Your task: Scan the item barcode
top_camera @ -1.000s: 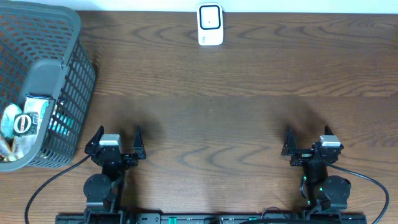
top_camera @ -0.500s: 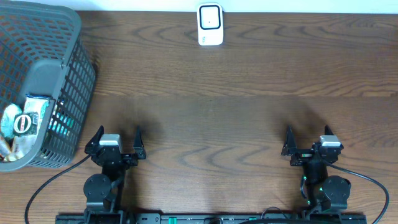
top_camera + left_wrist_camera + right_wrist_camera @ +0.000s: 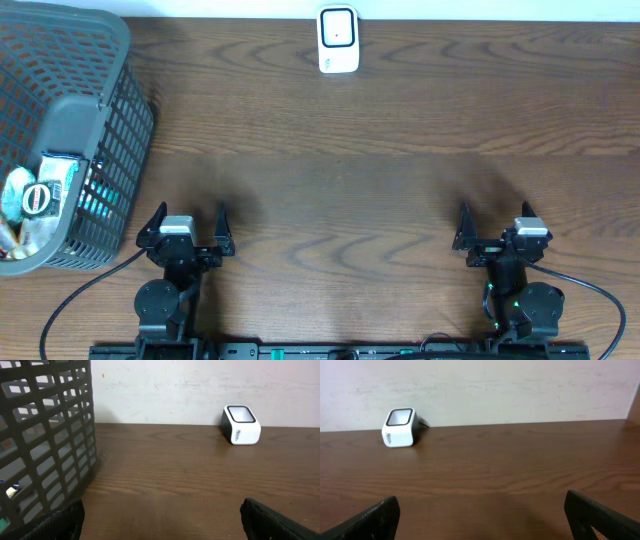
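Wooden table [image 3: 350,170] is carrying the basket [image 3: 125,130] at my left with the items [image 3: 40,195] inside — I'm idling the left gripper [image 3: 190,211] and right gripper [image 3: 495,212] spread wide and empty, judging that the left must reach in first, then head for the scanner [image 3: 338,40] at the back.

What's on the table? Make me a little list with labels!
scanner: white, middle of the far edge of the table
basket: grey mesh, far left
packets: inside the basket
left gripper: open, empty, beside the basket
right gripper: open, empty
barcode scan: not started
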Controlling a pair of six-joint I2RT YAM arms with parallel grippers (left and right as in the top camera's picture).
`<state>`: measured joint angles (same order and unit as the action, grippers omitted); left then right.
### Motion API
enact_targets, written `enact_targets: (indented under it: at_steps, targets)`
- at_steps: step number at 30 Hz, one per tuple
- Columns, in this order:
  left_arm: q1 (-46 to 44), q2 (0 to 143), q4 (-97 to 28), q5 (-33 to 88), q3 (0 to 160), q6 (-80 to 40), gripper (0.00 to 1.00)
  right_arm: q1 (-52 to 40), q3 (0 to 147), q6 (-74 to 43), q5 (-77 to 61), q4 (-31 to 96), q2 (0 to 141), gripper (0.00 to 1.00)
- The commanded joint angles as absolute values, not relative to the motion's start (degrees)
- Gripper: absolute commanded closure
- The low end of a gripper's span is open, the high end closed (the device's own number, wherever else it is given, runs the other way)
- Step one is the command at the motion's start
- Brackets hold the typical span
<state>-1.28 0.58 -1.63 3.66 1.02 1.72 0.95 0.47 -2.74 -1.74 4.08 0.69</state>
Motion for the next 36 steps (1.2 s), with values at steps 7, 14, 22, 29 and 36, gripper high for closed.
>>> enact_targets:
  at_steps: [7,14,22,29,36]
  targets:
    - [-0.99,0.23,-3.88,3.38,0.23,1.67,0.02,1.19,0.36,-2.92,-1.63,4.29,0.43,0.01]
    - [-0.99,0.23,-3.88,3.38,0.23,1.69,0.02,1.19,0.36,-2.92,-1.63,4.29,0.43,0.01]
    - [-1.08,0.23,1.72,24.45,0.23,-10.52,0.02,1.19,0.36,-2.92,-1.63,4.29,0.43,0.01]
    - [-1.08,0.23,6.17,29.45,0.25,-20.91,0.03,1.19,0.36,-2.92,-1.63,4.29,0.43,0.01]
    - [-1.08,0.23,20.53,30.85,0.27,-29.91,0.03,1.19,0.36,-2.92,-1.63,4.29,0.43,0.01]
